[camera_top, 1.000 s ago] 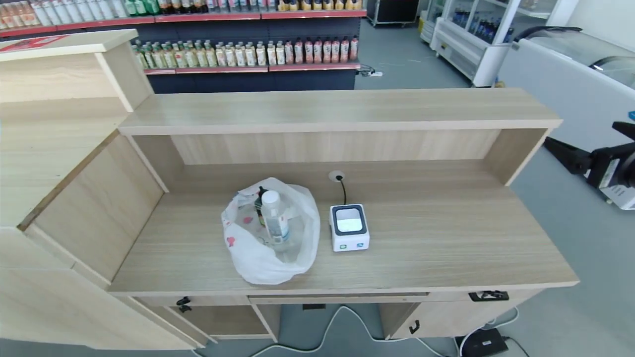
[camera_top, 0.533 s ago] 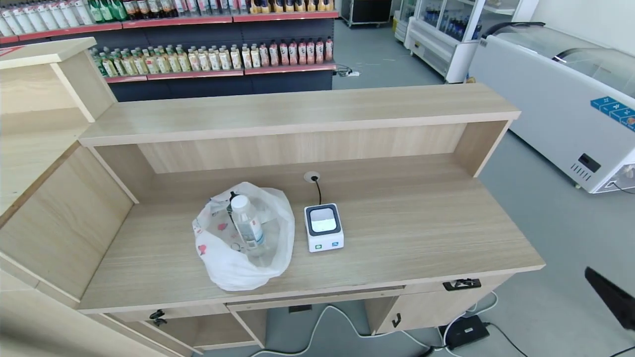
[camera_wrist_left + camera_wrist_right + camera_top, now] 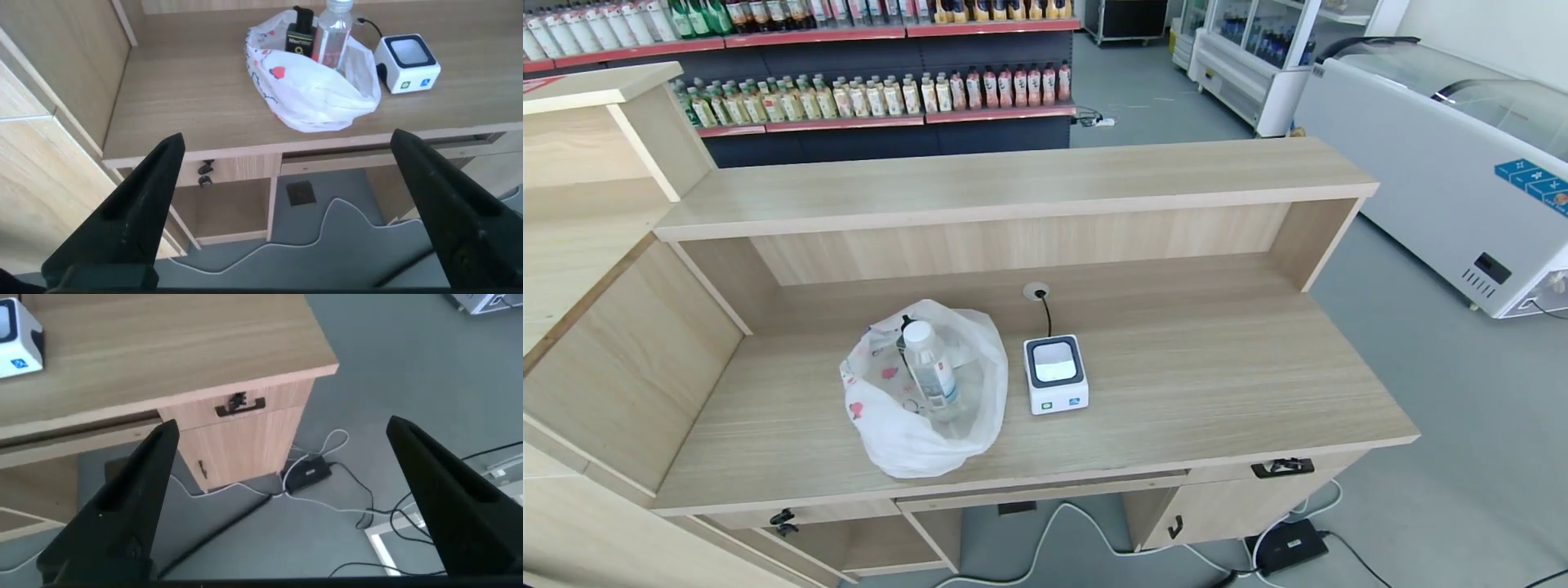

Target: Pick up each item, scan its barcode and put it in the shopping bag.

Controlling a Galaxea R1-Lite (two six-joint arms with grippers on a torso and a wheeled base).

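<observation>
A white plastic shopping bag point(image 3: 915, 416) sits open on the wooden counter point(image 3: 1217, 384). A clear bottle with a white cap point(image 3: 929, 371) stands inside it, beside a small dark box point(image 3: 301, 37). The white barcode scanner point(image 3: 1055, 374) stands just right of the bag, its cable running to a hole in the counter. My left gripper point(image 3: 286, 220) hangs open and empty in front of the counter's front edge, higher than the top, facing the bag point(image 3: 310, 90). Off the counter's right front corner, my right gripper point(image 3: 282, 506) is open and empty over the floor, with the scanner point(image 3: 12, 343) far off.
A raised shelf point(image 3: 1013, 184) runs along the counter's back and a tall side panel point(image 3: 629, 343) closes its left. Drawers with black handles point(image 3: 1282, 468) sit under the top. Cables and a power block point(image 3: 1286, 545) lie on the floor. A freezer point(image 3: 1437, 171) stands to the right.
The head camera swung during the first half second, shifting the whole picture. A dark arm part at the right edge, low at the corner half a second ago, has left the head view.
</observation>
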